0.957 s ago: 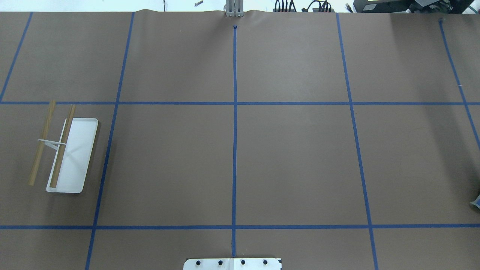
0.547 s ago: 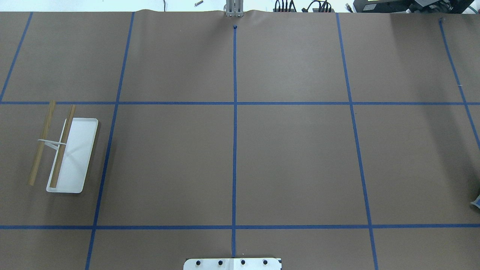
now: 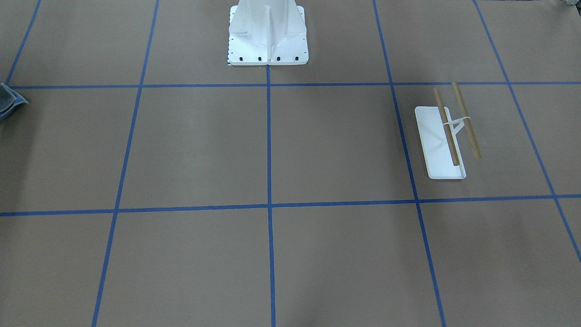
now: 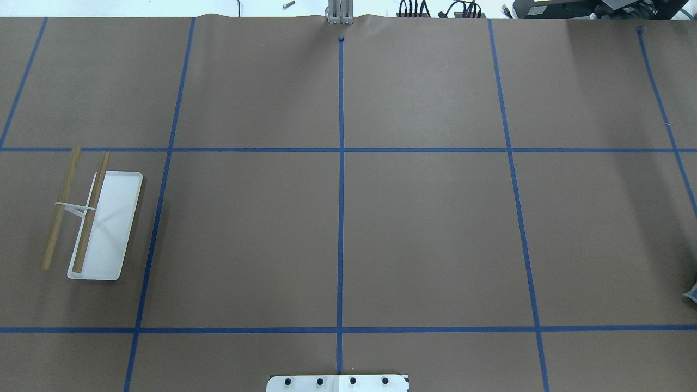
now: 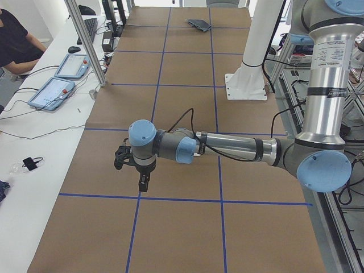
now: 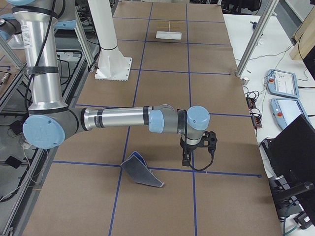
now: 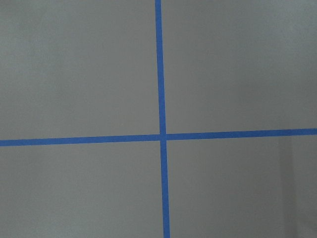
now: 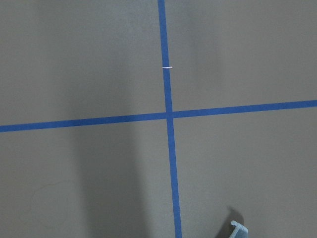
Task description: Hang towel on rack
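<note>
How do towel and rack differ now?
Look: the towel is dark grey cloth with a blue inner side; the rack is a white tray with two tan bars. Place: towel at the robot's right end of the table, rack at the left end. Pose: towel lies folded; rack stands upright. Both unheld.

The dark grey towel [image 6: 142, 174] lies rumpled, blue lining showing, on the counter [image 6: 162, 88], well apart from the rack [image 4: 114, 234], upright with two tan bars.

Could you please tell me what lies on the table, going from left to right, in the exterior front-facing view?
towel at the left edge → white pedestal → rack
</note>
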`<state>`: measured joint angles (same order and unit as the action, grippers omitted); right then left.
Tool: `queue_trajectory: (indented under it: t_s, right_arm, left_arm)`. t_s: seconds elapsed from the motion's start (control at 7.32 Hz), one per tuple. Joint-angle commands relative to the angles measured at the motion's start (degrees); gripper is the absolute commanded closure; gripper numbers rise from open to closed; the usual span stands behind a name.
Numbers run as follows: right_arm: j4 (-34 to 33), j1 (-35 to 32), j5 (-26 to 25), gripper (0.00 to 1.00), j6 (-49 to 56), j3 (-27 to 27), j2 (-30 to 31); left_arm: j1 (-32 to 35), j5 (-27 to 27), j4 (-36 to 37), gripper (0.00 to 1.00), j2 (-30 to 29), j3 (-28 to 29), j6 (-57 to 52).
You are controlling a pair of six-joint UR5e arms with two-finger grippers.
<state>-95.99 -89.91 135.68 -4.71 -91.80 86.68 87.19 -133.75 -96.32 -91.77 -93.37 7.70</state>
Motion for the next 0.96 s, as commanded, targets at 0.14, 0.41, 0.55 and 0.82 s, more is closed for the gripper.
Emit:
queue_trajectory:
  t_s: [0.14,0.41,0.55,0.82]
  right_arm:
    - [3.9,0.0,0.6,0.0,0.9,0.1,2.4]
    - [4.1,0.0,3.1,0.0,0.9,0.0,3.2]
    - [4.2,0.0,3.7,0.0,1.1,-0.6,3.8]
    - [12.1,0.0,3.1,0.0,2.7,0.2,7.3]
  left_arm:
    - [0.1,0.0,0.0,0.02,0.4,-0.2,0.0]
    - [0.0,-0.1,-0.1,0.02,0.4,-0.2,0.0]
    - [0.1,-0.1,-0.1,0.02,0.4,-0.2,0.0]
    - [0.0,-0.1,-0.1,0.02,0.4,-0.3,0.1]
